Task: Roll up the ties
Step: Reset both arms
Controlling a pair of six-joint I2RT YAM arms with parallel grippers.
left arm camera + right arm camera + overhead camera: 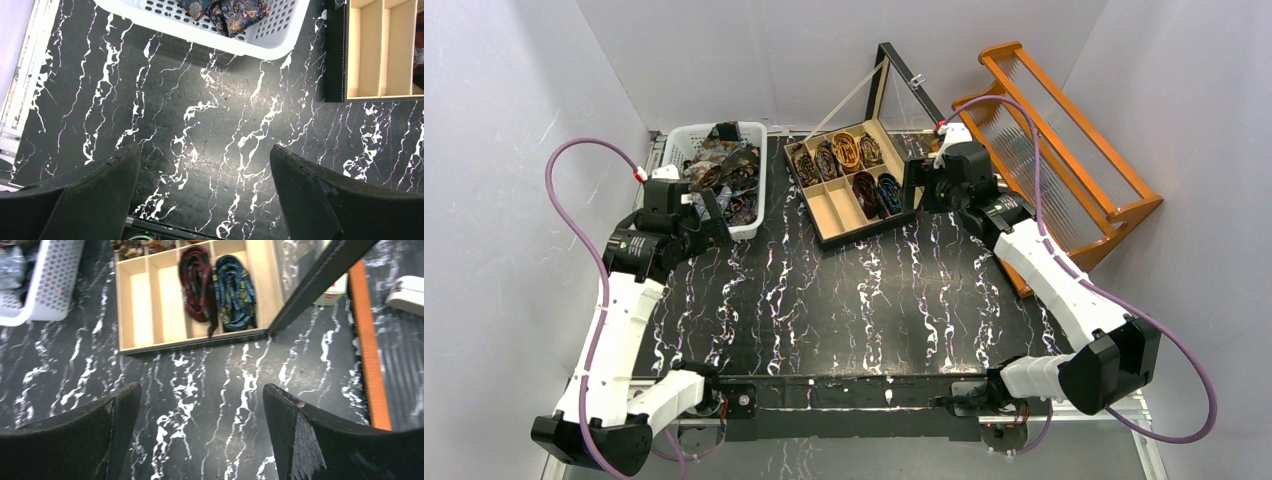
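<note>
Both claws wide open, nothing in either one

The left gripper (pixel 205 165) hangs with its fingers spread over the black marbled table (pixel 200 115), just on the near side of the white basket (pixel 250 45), where a heap of loose ties (pixel 724 170) is piled. The right gripper (pixel 200 400) is spread just as wide, above the table in front of the divided wooden box (pixel 150 342). A dark red tie (pixel 197 285) and a blue tie (pixel 235 290) sit coiled in neighbouring slots, with more coiled ties (pixel 844 150) in the far row. An orange rack (pixel 1064 150) leans off to the right.
</note>
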